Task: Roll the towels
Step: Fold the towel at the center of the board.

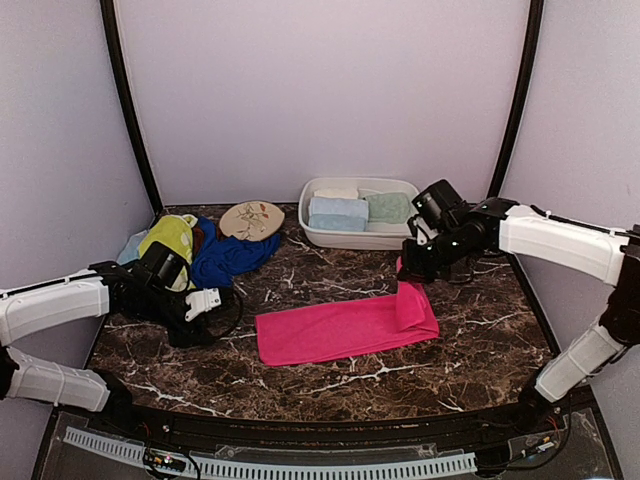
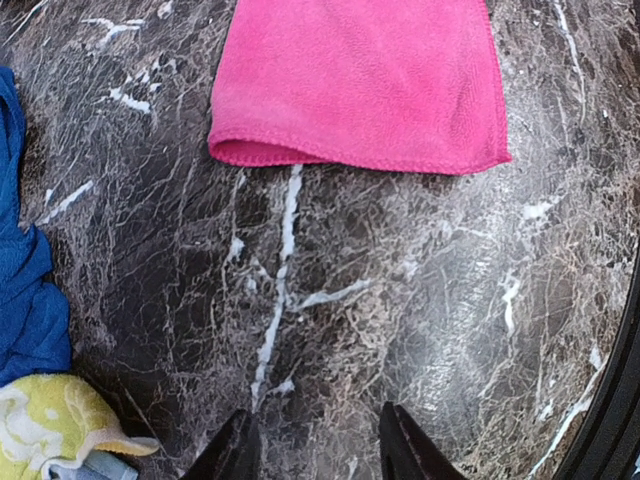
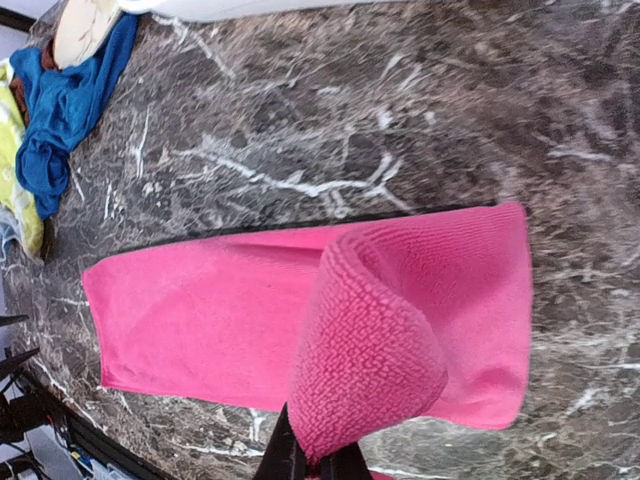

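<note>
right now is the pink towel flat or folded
Partly folded: the pink towel lies spread, but one end is lifted and curled over, pinched in the right end effector.

Soft, even light from overhead; all three of your views are bright and readable.
You see faint, diffuse shadows under the arms on the marble table [image 1: 330, 385]; the pink towel [image 3: 200, 320] throws a thin dark line along its far edge; the wrist views bow at their corners; the nearest pile of fabric stays sharp.
</note>
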Tool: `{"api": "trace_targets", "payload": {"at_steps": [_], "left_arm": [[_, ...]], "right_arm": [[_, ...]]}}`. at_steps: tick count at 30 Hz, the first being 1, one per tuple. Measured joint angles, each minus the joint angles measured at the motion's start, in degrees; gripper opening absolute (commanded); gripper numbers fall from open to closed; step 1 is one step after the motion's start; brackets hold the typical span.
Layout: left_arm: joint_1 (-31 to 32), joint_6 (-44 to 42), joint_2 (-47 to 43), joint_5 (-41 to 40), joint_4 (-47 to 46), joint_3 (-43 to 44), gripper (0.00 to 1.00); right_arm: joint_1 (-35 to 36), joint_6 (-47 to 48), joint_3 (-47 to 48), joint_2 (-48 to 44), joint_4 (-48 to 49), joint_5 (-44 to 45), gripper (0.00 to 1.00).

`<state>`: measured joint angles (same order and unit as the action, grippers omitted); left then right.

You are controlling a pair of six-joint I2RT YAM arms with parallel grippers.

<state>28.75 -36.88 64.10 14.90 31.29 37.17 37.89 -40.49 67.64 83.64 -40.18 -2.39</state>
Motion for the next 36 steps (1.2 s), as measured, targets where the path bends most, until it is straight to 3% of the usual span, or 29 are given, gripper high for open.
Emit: {"api": "trace_targets", "payload": {"at_steps": [12, 36], "left_arm": [[-1.92, -1.49, 0.24, -2.12, -1.22, -0.79, 0.42], [-2.25, -1.66, -1.03, -2.05, -2.1, -2.69, 0.42]], "right_arm": [[12.79, -3.37, 14.12, 17.7, 3.5, -3.87, 0.0], [20.9, -3.8, 28.59, 31.76, 5.18, -9.64, 0.0]]}}
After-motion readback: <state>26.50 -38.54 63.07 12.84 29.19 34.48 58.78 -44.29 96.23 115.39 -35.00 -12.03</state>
